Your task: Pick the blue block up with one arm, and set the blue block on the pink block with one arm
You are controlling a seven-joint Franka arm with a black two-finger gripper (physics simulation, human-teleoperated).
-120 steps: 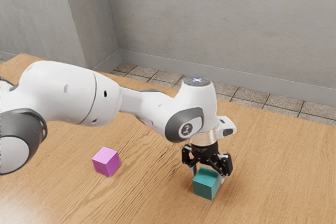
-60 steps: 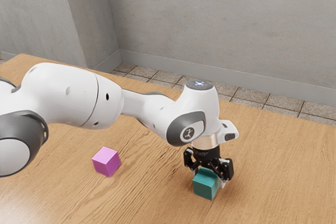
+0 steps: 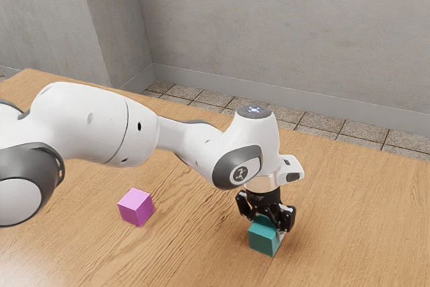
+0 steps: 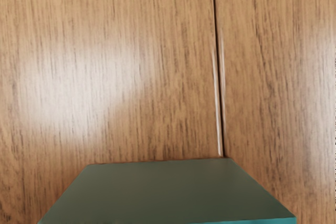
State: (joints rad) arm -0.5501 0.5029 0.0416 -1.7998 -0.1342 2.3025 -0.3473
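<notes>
The gripper (image 3: 266,218) is low over the blue block (image 3: 263,240), its jaws wide, straddling the block's top without clamping it. The block sits on the table (image 3: 349,199), well apart from the pink block (image 3: 136,206).

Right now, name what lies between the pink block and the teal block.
Bare wooden tabletop alone separates pink block from teal block, per the exterior view.

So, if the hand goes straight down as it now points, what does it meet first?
Most likely the teal block, sitting directly beneath the hand and very close; the table comes only after it.
</notes>
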